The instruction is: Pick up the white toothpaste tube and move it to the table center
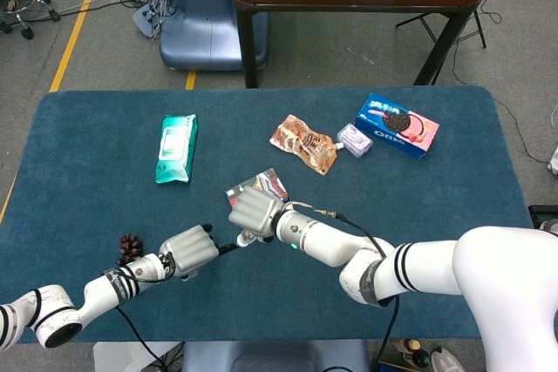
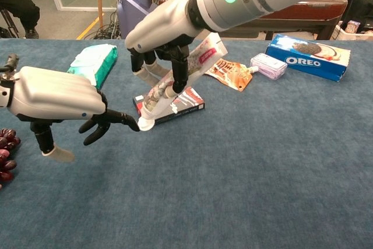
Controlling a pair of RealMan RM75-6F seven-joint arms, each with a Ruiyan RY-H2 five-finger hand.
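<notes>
The white toothpaste tube (image 2: 156, 93) hangs tilted, cap end down, in the chest view. My right hand (image 2: 160, 30) grips its middle from above, and the cap sits just above the cloth. In the head view my right hand (image 1: 255, 212) covers nearly all of the tube. My left hand (image 2: 55, 94) is beside it on the left, fingers spread and empty, with one fingertip touching the tube's cap. From the head camera, the left hand (image 1: 187, 250) lies low over the near part of the table.
A flat red-and-black packet (image 2: 185, 102) lies right under the tube. A green wipes pack (image 1: 176, 147) is far left, with a snack pouch (image 1: 302, 143), a small purple packet (image 1: 354, 139) and an Oreo box (image 1: 397, 125) far right. Dark grapes (image 1: 131, 247) lie by my left wrist.
</notes>
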